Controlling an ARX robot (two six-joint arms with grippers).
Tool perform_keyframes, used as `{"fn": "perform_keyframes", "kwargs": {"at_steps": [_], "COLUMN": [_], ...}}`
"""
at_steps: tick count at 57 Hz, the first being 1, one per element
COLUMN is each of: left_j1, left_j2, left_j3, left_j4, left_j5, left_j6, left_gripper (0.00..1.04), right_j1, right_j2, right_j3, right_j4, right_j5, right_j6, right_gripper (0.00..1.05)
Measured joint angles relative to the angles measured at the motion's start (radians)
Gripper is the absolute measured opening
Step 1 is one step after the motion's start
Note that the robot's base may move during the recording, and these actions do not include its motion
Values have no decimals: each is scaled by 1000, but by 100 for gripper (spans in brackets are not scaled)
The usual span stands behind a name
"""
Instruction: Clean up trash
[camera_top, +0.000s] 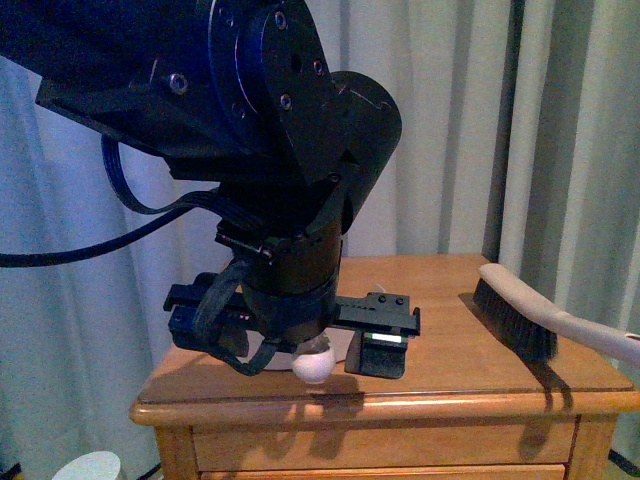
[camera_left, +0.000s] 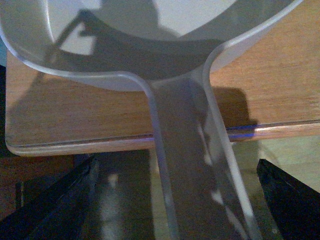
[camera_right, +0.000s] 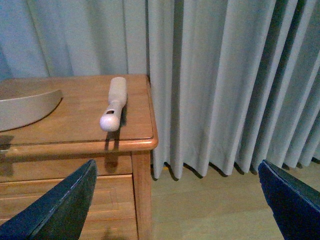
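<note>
I am looking at an early stage of the job: nothing is being swept yet. I am finding no trash in any view, so I cannot tell where it is lying or whether any is sitting on the wooden nightstand. The left gripper is hanging at the nightstand's front edge with its jaws spread wide, straddling the handle of the pale dustpan, which is resting on the top. The handle is running between the two fingers and, as far as I can see, touching neither, so I am judging it ungrasped. The brush is lying on the right part of the top, bristles down and untouched, its handle end near the front right corner. The right gripper is waiting off that corner, beside the curtain, fully spread and holding nothing. I am reckoning almost everything is remaining: closing on the dustpan, taking the brush, sweeping and tipping out.
</note>
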Motion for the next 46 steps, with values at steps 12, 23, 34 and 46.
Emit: {"fn": "perform_keyframes", "kwargs": {"at_steps": [12, 23, 34, 46], "left_j1": [0, 0, 3, 3], "left_j2": [0, 0, 0, -31], "left_j3": [-21, -23, -51, -101], "left_j4": [20, 61, 103, 173], "left_j5": [-8, -7, -3, -3], "left_j6": [26, 56, 84, 127], "left_gripper": [82, 53, 28, 28], "right_j1": [0, 0, 0, 0], "right_j2": [0, 0, 0, 0], "right_j3": [0, 0, 0, 0], "right_j4": [0, 0, 0, 0], "right_j5": [0, 0, 0, 0], "right_j6": [0, 0, 0, 0], "right_gripper": [97, 97, 97, 97]}}
